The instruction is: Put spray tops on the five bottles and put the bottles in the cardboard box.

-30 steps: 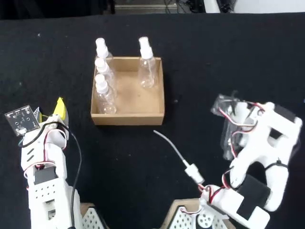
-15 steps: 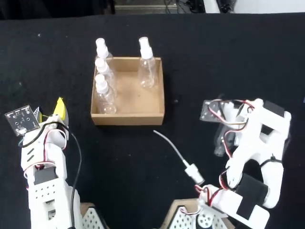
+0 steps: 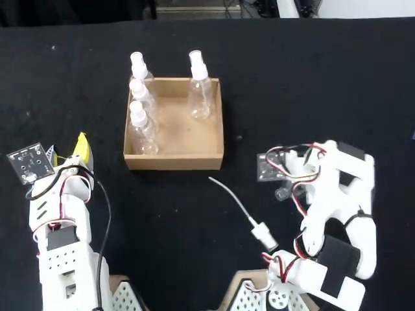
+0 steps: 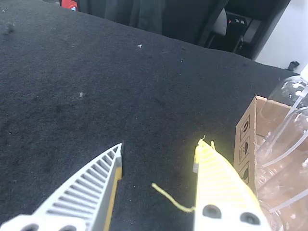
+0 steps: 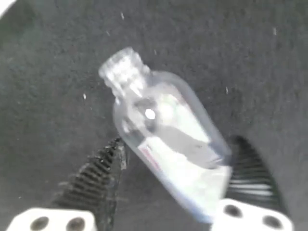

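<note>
A cardboard box point(image 3: 174, 157) at the table's middle holds several clear bottles with white spray tops: three along its left wall point(image 3: 139, 119) and one at the back right point(image 3: 199, 87). A loose spray top point(image 3: 264, 234) with its long tube lies on the black cloth in front of the box. My right gripper point(image 5: 178, 144) is closing on an uncapped clear bottle point(image 5: 163, 125), tilted, threaded neck bare; from above this bottle point(image 3: 283, 192) lies right of the spray top's tube. My left gripper point(image 4: 161, 147) stands open over bare cloth left of the box point(image 4: 245, 139).
The table is covered in black cloth point(image 3: 324, 78). The left arm point(image 3: 58, 220) stands at the near left, the right arm point(image 3: 337, 214) at the near right. Dark furniture sits beyond the far edge.
The right arm has swung left and nearer with the uncapped bottle, toward the loose spray top. The left arm, box and spray top have not moved.
</note>
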Tool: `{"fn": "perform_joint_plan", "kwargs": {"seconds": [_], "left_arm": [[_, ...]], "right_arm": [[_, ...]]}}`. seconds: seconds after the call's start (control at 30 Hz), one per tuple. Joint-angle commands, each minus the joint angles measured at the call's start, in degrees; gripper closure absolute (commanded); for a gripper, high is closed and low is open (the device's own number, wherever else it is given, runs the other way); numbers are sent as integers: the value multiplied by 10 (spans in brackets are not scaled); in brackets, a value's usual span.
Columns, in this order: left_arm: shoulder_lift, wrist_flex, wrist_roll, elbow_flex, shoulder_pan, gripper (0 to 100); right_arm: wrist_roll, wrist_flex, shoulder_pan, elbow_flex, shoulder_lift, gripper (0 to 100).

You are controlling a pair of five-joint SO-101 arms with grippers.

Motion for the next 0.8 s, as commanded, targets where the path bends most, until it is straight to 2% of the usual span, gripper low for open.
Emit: {"fn": "perform_joint_plan", "kwargs": {"seconds": [0.0, 0.1, 0.27, 0.33, 0.47, 0.6, 0.67, 0.77], "left_arm": [[-7, -13, -4, -3, 7, 777], [-7, -13, -4, -4, 7, 777], [-7, -13, -4, -5, 7, 777], [-7, -13, -4, -4, 7, 777], [-7, -13, -4, -2, 7, 777], [-7, -13, -4, -2, 7, 777], [-7, -13, -4, -2, 7, 777], [-7, -13, -4, -2, 7, 777]], "right_arm": [[-83, -12, 55, -13, -2, 993], [-244, -10, 93, -35, -2, 931], [-611, -9, 133, -36, 3, 913], [-687, -9, 141, -27, 3, 912], [-704, -4, 137, -25, 3, 826], [-703, 52, 136, -58, 2, 713], [-700, 96, 136, -93, 2, 691], [-648, 164, 121, -157, 3, 691]]}}
